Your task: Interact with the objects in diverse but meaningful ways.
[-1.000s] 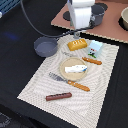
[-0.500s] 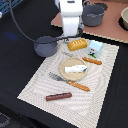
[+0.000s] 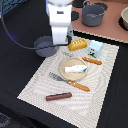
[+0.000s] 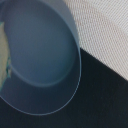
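the arm (image 3: 59, 22) hangs over the grey saucepan (image 3: 47, 46) at centre left of the exterior view, on the dark bench (image 3: 20, 65) beside the striped placemat (image 3: 105, 95). the wrist view fills with the saucepan's round bowl (rim against the placemat's edge). jaws hidden, so i cannot tell their state.

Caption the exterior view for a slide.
Panda arm over grey saucepan beside a striped placemat laid with toy food.
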